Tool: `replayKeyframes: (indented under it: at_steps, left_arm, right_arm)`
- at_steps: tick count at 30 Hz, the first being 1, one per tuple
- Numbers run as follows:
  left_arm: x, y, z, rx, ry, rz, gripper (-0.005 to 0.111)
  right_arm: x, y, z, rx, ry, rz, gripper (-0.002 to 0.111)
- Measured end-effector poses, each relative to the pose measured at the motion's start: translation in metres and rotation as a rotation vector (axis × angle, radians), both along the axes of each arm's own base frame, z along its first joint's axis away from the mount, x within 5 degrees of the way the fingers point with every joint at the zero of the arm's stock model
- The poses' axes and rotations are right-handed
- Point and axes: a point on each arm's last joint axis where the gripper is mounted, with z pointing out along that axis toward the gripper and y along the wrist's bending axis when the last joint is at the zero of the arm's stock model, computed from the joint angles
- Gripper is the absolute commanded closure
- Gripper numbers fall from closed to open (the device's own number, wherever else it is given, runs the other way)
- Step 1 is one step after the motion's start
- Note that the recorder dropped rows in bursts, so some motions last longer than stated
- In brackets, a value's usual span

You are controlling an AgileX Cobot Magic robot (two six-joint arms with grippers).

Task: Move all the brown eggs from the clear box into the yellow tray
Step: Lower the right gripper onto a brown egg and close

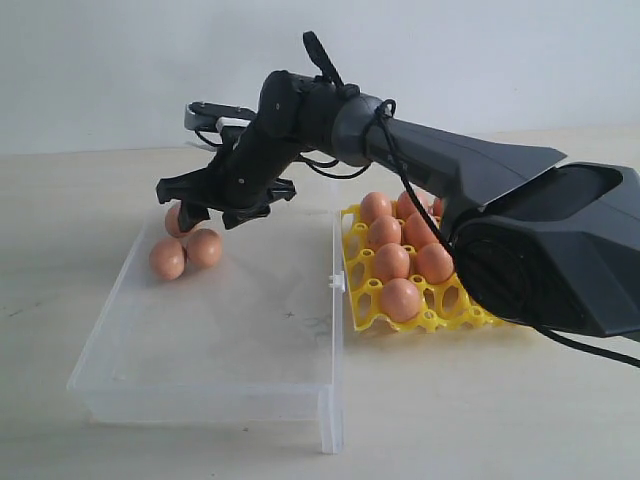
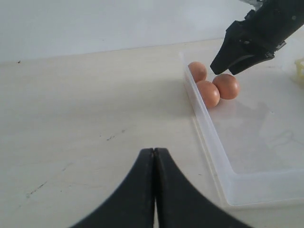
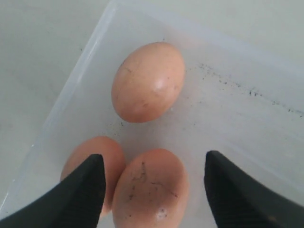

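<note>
Three brown eggs lie in the far left corner of the clear box (image 1: 210, 395): one (image 1: 204, 247) nearest the middle, one (image 1: 167, 258) by the wall, one (image 1: 178, 220) partly behind my right gripper (image 1: 212, 214). That gripper hangs open just above them. In the right wrist view its fingers (image 3: 90, 185) straddle the nearest egg (image 3: 152, 187), with a second egg (image 3: 109, 156) beside it and a third (image 3: 148, 81) farther on. The yellow tray (image 1: 432, 318) right of the box holds several brown eggs (image 1: 400, 298). My left gripper (image 2: 154, 152) is shut and empty over the bare table, left of the box wall (image 2: 209, 137).
The box's white clasp (image 1: 337, 283) sits on the edge facing the tray. The right arm's dark body (image 1: 540, 240) reaches over the tray. A corner of the tray (image 2: 300, 71) shows in the left wrist view. The table is pale and bare around the box.
</note>
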Motion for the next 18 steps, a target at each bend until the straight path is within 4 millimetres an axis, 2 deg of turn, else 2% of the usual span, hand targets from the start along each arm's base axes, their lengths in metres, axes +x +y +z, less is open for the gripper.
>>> replayKeyframes:
  at_steps: [13, 16, 18]
  left_arm:
    - [0.000, 0.000, 0.000, 0.000, 0.000, 0.000, 0.107]
    - [0.000, 0.000, 0.000, 0.000, 0.000, 0.000, 0.107]
    - [0.000, 0.000, 0.000, 0.000, 0.000, 0.000, 0.107]
  right_arm:
    - [0.001, 0.003, -0.024, 0.013, 0.037, -0.017, 0.051]
    - [0.001, 0.003, -0.027, 0.015, 0.042, -0.018, 0.064]
    - [0.001, 0.003, -0.028, 0.019, 0.047, -0.019, 0.082]
